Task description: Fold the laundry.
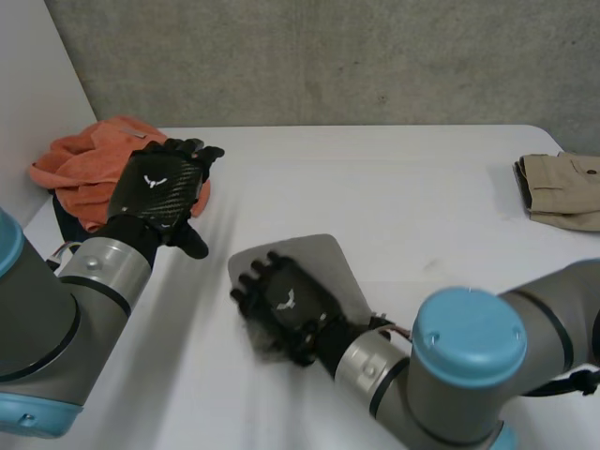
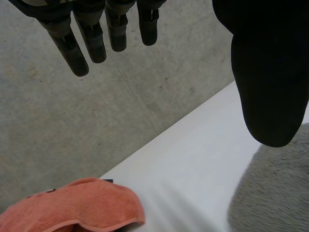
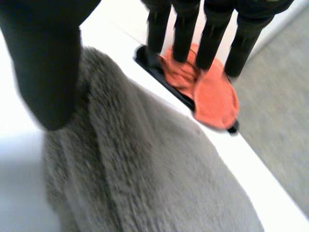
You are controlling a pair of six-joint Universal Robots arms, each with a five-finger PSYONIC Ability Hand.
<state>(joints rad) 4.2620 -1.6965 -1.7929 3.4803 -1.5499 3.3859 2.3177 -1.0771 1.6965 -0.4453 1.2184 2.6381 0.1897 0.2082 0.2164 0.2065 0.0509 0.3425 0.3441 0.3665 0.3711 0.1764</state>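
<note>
Right hand (image 1: 286, 305), fingers straight, moves just above the grey fleece cloth (image 1: 323, 262) at 6 o'clock on the table (image 1: 403, 197) and pinches nothing, so a sweep may bunch it (left hand (image 1: 157, 192), spread and empty, hovers over the orange towel (image 1: 80, 164) at 10 o'clock).

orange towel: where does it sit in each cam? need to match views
Head view: orange towel at the table's far left corner, partly behind the left hand.
Left wrist view: orange towel at the table's edge, well beyond the fingertips.
Right wrist view: orange towel just past the right hand, beyond the grey cloth.
Shared landmark: grey cloth, under the right hand in head view, near the thumb in left wrist view.
</note>
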